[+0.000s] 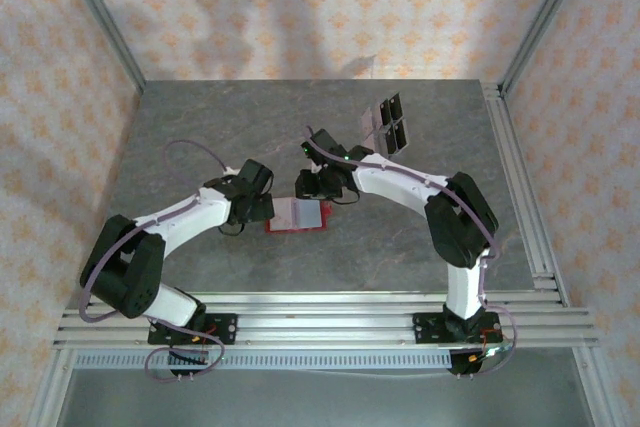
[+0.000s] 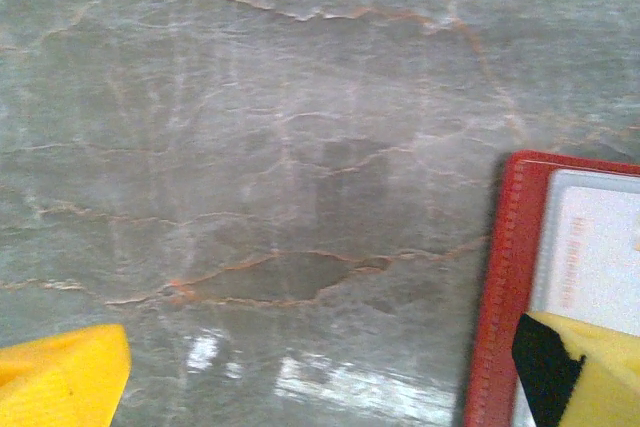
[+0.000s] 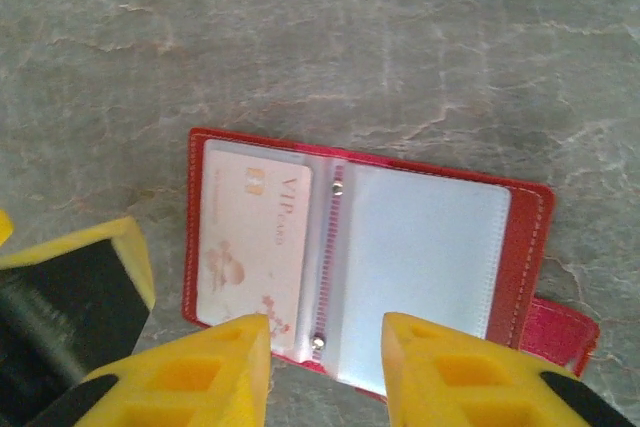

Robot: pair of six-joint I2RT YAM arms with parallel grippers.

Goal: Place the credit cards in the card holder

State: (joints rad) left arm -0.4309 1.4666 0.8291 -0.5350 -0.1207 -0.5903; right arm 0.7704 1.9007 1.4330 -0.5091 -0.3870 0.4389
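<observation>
Overhead, the card holder point(image 1: 297, 215) lies open near the middle of the table point(image 1: 200, 137). The left gripper point(image 1: 256, 215) sits at its 9 o'clock and the right gripper point(image 1: 316, 193) at its 12. A clear stand point(image 1: 390, 123) is well apart at 1 o'clock.

On the left wrist camera, my left gripper point(image 2: 320, 377) is spread wide. One fingertip point(image 2: 600, 372) is over the holder's red-edged page point(image 2: 498, 297) at 4 o'clock.

On the right wrist camera, my right gripper point(image 3: 325, 367) is partly open at 6 o'clock and grips nothing. A pale card point(image 3: 255, 247) fills the holder's left sleeve, and the clasp tab point(image 3: 562, 332) is at 4 o'clock.
</observation>
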